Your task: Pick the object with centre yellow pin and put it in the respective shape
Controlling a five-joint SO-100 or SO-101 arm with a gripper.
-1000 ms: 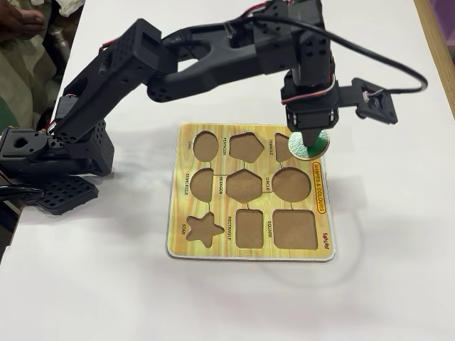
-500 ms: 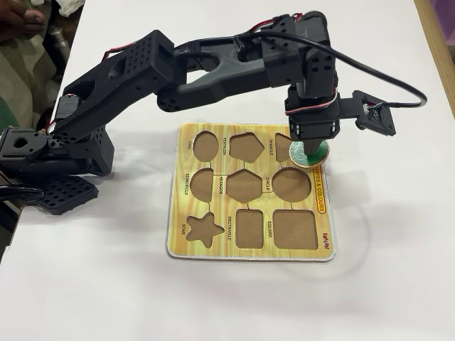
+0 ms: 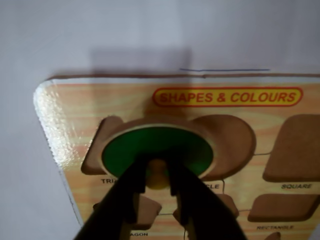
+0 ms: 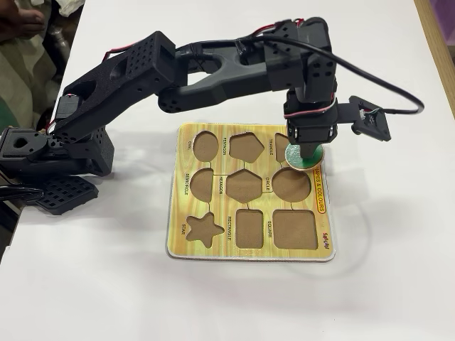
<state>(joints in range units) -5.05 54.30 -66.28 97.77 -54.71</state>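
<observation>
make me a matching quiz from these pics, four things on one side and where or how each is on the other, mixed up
Things:
1. green disc
2. gripper
3. star hole
4. square hole

States or places:
A. empty, bottom left corner of the board in the fixed view
B. closed around the yellow pin
C. held over the board, partly above the circle hole
D. empty, bottom right corner of the board in the fixed view

Pairs: 1-C, 2-B, 3-A, 4-D
</observation>
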